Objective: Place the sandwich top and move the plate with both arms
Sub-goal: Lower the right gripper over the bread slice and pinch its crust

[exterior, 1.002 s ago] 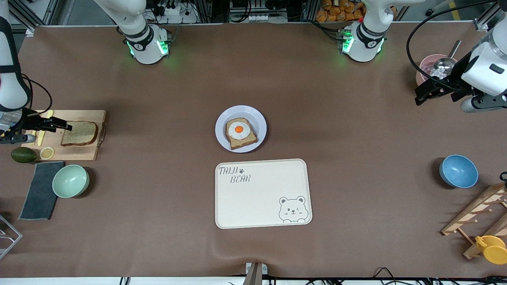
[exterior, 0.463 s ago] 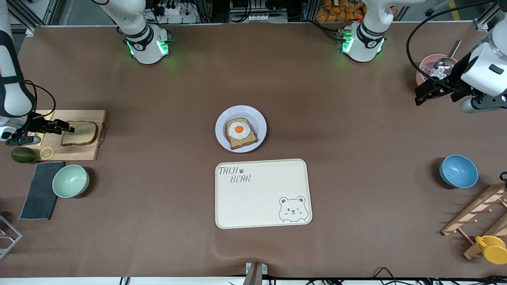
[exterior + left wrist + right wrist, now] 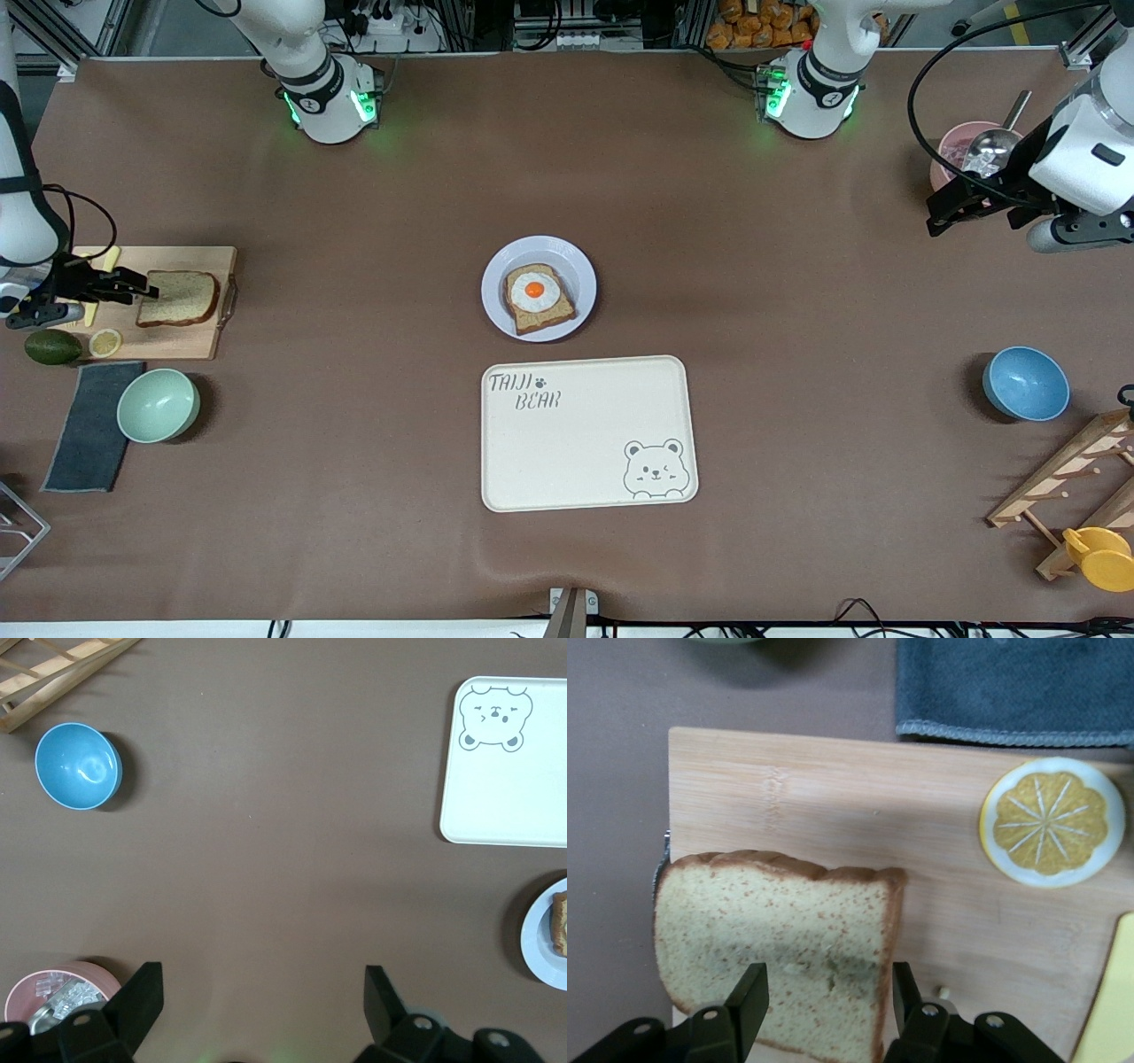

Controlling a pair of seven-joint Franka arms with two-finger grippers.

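Right gripper (image 3: 146, 285) closing in on the sandwich top, left arm just waiting.

In the right wrist view its black fingers (image 3: 749, 1001) straddle one edge of the plain square slice of light brown wholemeal bread with darker crust (image 3: 775, 957), one on each side, but I can't tell if they're pinching it. That slice lies flat on the pale wooden cutting board (image 3: 199, 341) at the right arm's end of the table. Also on the board: a round lemon-slice disc (image 3: 1052, 821), nearer the front camera than the bread. A dark grey cloth (image 3: 87, 427) and a mint green bowl (image 3: 158, 405) sit just off the board, nearer the camera. The round lavender-white plate (image 3: 539, 252) with the fried-egg bread (image 3: 538, 298) is well apart from the board, mid-table, with the cream bear-printed tray (image 3: 587, 434) just nearer the camera. The left gripper (image 3: 257, 997) hangs wide open over bare table beside a pink bowl (image 3: 952, 146) at the left arm's end.
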